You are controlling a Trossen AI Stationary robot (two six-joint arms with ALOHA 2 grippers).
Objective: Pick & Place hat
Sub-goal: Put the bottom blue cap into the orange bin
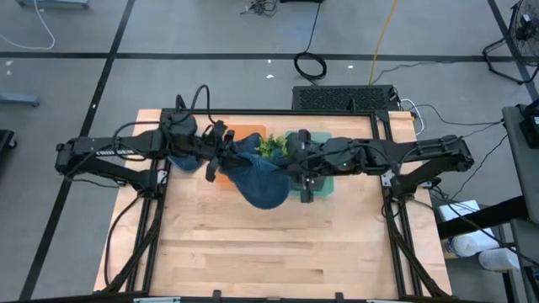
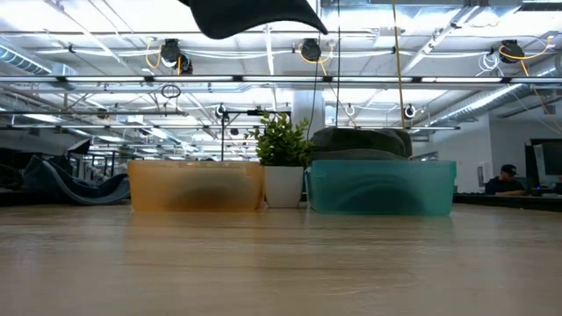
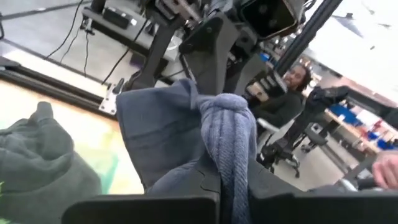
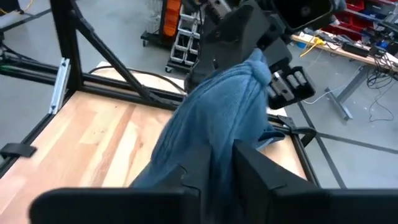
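Bare light wooden tabletop (image 2: 281, 263) fills the low view's foreground; we see nothing resting on its near part.

Largest item: soft blue fabric hat (image 1: 259, 175), held up off the table between both arms, over the table's middle. In the low view only its dark underside (image 2: 255, 16) shows, high above the bins.

Left gripper (image 1: 221, 154): clamped tight on one bunched edge of the hat; in the left wrist view we see the twisted cloth (image 3: 231, 140) pinched between its dark fingers.

Right gripper (image 1: 301, 168): jaws narrow, hat fabric (image 4: 217, 124) running between the fingers. We cannot tell whether the grip is firm or slackening.

Behind and under the hat, along the far side of the table:
- translucent teal plastic bin (image 2: 381, 186), with a dark green cloth item (image 2: 360, 140) heaped in it, below the right gripper
- translucent orange plastic bin (image 2: 196, 185), beside the left gripper
- small green plant in a white pot (image 2: 283, 167), standing between the two bins

A seated person (image 3: 287, 99) shows beyond the table.
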